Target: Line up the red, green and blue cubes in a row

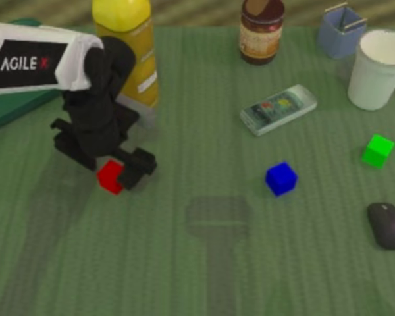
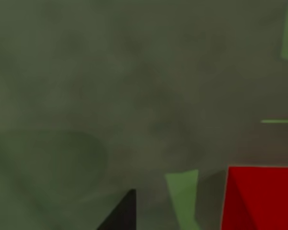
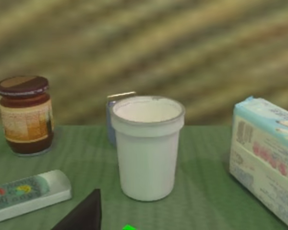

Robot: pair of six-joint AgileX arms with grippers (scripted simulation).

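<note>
Left hand [image 1: 118, 168] is down at the table's left side, forward of the yellow bottle [image 1: 126, 49]. Its black fingers stand on either side of the red cube [image 1: 110, 176]. Whether they are pressing the cube or only bracketing it cannot be told from the top view. The left wrist view shows a red face [image 2: 259, 199] at close range beside a dark finger tip, which confirms the cube is right at the hand but does not settle the grip.

The right arm is not seen in the top view. Its wrist camera looks from above the right side of the table toward the back edge, at the white cup [image 3: 147, 146], the brown jar [image 3: 25, 115] and a remote [image 3: 26, 194]. Only a dark sliver of its hand appears, so its state cannot be told.

Cube positions:
- Red cube: left side of the table, at the left hand.
- Blue cube [image 1: 280, 178]: right of centre, near the remote.
- Green cube [image 1: 378, 150]: near the right edge, between the white cup and the black mouse [image 1: 386, 225].

Progress assessment: no row exists. The three cubes lie well apart, red far from the other two. Judged status is the first cube being picked up. All three placements remain outstanding.
</note>
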